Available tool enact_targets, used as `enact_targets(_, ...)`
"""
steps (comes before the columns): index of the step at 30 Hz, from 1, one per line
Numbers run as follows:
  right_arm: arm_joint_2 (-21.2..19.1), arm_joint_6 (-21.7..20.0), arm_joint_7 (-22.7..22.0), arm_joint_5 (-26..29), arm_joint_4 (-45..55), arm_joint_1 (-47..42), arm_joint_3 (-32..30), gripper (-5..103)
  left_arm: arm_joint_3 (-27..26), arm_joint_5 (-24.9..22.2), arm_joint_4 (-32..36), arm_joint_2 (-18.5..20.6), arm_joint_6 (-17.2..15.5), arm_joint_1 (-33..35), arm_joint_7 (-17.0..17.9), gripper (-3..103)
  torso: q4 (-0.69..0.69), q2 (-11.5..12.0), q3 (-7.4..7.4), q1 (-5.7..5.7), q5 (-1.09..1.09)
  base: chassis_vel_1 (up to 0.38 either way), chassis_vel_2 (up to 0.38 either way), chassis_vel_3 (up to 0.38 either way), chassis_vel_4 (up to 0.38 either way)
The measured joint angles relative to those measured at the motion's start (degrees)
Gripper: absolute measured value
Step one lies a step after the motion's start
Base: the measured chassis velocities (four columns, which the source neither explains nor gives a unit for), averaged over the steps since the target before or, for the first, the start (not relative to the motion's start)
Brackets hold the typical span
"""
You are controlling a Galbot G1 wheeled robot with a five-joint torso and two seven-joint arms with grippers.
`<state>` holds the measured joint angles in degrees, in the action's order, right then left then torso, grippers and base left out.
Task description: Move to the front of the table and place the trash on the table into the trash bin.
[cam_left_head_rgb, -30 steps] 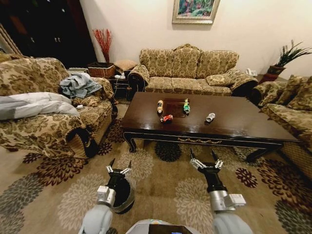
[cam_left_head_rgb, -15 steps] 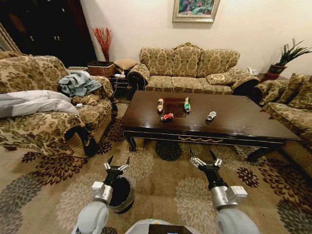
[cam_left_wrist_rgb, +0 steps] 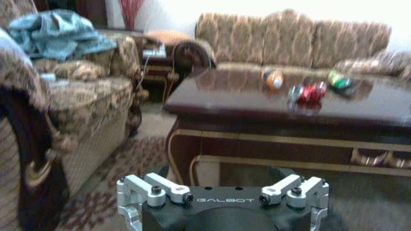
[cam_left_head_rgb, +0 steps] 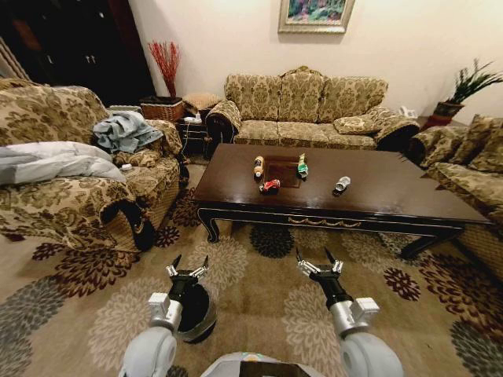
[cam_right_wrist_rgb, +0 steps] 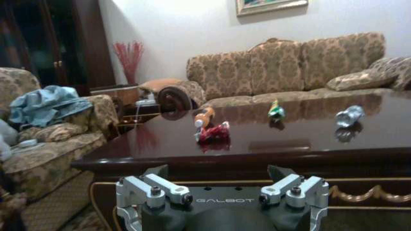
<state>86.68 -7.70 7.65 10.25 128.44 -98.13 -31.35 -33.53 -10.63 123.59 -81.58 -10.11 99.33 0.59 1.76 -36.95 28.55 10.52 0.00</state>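
Note:
The dark brown table (cam_left_head_rgb: 377, 196) stands ahead across the patterned carpet. On it lies the trash: a tan bottle (cam_left_head_rgb: 258, 166), a green tube (cam_left_head_rgb: 302, 166), a red can (cam_left_head_rgb: 269, 186) and a silver-white can (cam_left_head_rgb: 341, 184). My left gripper (cam_left_head_rgb: 188, 271) hangs open over the carpet, with the black trash bin (cam_left_head_rgb: 201, 316) on the floor right beneath and behind it. To its right my right gripper (cam_left_head_rgb: 317, 263) is also open, holding nothing. The right wrist view looks over the right gripper (cam_right_wrist_rgb: 218, 173) at the bottle (cam_right_wrist_rgb: 203, 116), red can (cam_right_wrist_rgb: 213, 132), tube (cam_right_wrist_rgb: 276, 111) and silver can (cam_right_wrist_rgb: 349, 115).
An armchair (cam_left_head_rgb: 71, 204) piled with clothes flanks the table's left end. A long sofa (cam_left_head_rgb: 306, 110) stands behind the table and another sofa (cam_left_head_rgb: 471, 173) to the right. A woven basket (cam_left_head_rgb: 163, 111) sits in the back corner. Open carpet (cam_left_head_rgb: 259, 298) lies between me and the table.
The whole head view has shifted slightly, so the camera moved; the table sits a little nearer and higher in the view. Both grippers stay open and the trash has not moved.

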Motion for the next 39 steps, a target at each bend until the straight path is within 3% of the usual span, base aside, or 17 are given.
enact_targets(7,0.47,2.14,2.18,0.68,-2.55,0.47,0.23,100,-0.38,0.11,-4.82,-0.47,1.97,0.06,0.67,100,0.0,1.7,-0.99,-0.7,0.0,0.0,0.0,0.0,0.0)
enact_targets(11,0.49,4.23,5.68,1.19,-3.23,0.23,-0.37,100,-0.65,-0.06,-8.1,-0.37,2.37,-0.28,1.47,100,0.0,2.89,-1.75,-1.14,-0.01,0.0,0.0,0.0,0.0)
enact_targets(20,0.73,7.71,5.55,1.69,-4.88,-0.59,-0.59,100,-1.35,0.15,-10.35,-0.98,2.9,0.36,4.05,100,0.0,4.83,-2.91,-1.93,0.0,0.0,0.0,0.0,0.0)
enact_targets(24,0.34,8.64,4.85,1.94,-6.06,-1.05,-0.88,100,-1.52,1.37,-11.0,-2.15,1.79,0.16,5.12,100,0.0,5.7,-3.41,-2.29,0.0,0.0,0.0,0.0,0.0)
enact_targets(31,0.33,9.64,4.9,2.66,-6.88,-1.83,-1.37,100,-3.91,5.35,-11.71,-3.31,-3.97,-0.72,5.12,100,0.0,7.33,-4.4,-2.94,0.0,0.0,0.0,0.0,0.0)
enact_targets(36,0.33,9.91,4.87,4.14,-6.95,-2.16,-1.84,100,-7.75,6.05,-13.56,-0.65,-5.35,-0.56,4.02,100,0.0,8.52,-5.09,-3.43,0.0,0.0,0.0,0.0,0.0)
enact_targets(39,0.29,10.32,4.82,4.9,-7.24,-2.08,-2.34,100,-9.72,3.12,-17.3,2.92,-4.55,-0.76,3.99,100,0.0,9.19,-5.45,-3.74,0.0,0.0,0.0,0.0,0.0)
